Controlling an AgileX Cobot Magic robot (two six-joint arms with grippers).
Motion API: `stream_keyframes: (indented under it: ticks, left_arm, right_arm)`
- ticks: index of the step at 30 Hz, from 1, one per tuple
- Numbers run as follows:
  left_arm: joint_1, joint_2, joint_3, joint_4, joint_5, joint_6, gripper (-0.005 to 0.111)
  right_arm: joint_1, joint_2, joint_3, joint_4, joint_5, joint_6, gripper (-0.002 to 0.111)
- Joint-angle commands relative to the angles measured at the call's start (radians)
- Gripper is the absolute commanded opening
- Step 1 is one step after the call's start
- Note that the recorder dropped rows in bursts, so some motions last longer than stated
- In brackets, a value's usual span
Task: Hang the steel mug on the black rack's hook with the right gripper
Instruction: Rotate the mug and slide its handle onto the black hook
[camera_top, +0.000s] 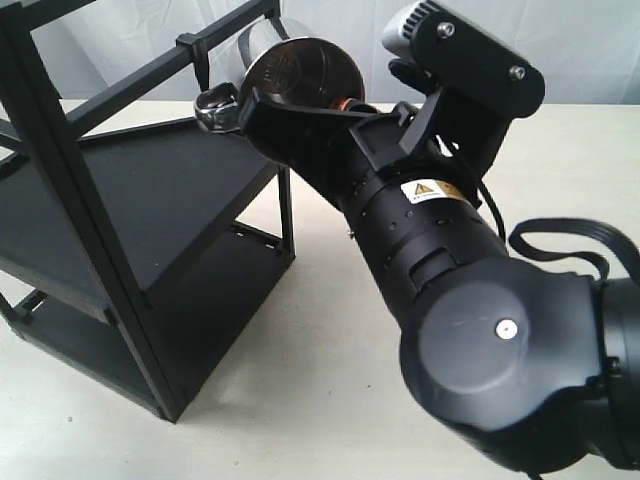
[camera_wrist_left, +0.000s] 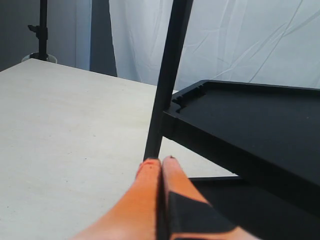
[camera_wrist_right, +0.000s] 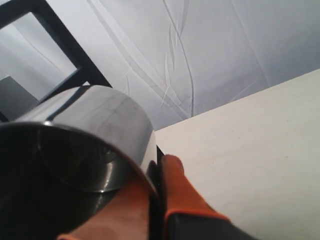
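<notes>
- Up top, centre of the exterior frame: shiny stainless-steel cylindrical mug (camera_top: 300, 85), tipped sideways, open mouth toward the camera.
- Black two-fingered right gripper (camera_top: 262, 103) pinches the mug's wall.
- Looped handle sits at the small black hook (camera_top: 200, 65) on the matte black metal rack (camera_top: 120, 230); whether it is hooked on, cannot tell.
- Orange-fingered left gripper (camera_wrist_left: 161, 162) pressed together, empty, beside a rack post.

Pale beige table (camera_top: 330, 330), black rack (camera_top: 130, 230) standing on it, possibly wood-grained

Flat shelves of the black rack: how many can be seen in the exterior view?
2. The top shelf lies under the hook, the lowest is near the table. More may be hidden.
</notes>
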Motion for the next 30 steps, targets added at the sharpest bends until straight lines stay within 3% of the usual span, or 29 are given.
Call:
stream_keyframes:
  ticks: [1,30]
  left_arm:
    - [-0.003,-0.005,0.000,-0.008,-0.012,-0.002,0.002]
    - [-0.003,-0.005,0.000,-0.008,-0.012,-0.002,0.002]
  right_arm:
    - [0.003,0.032,0.012,0.012,0.076,0.012,-0.001]
    - [0.003,0.063,0.012,0.047,0.313,0.095,-0.001]
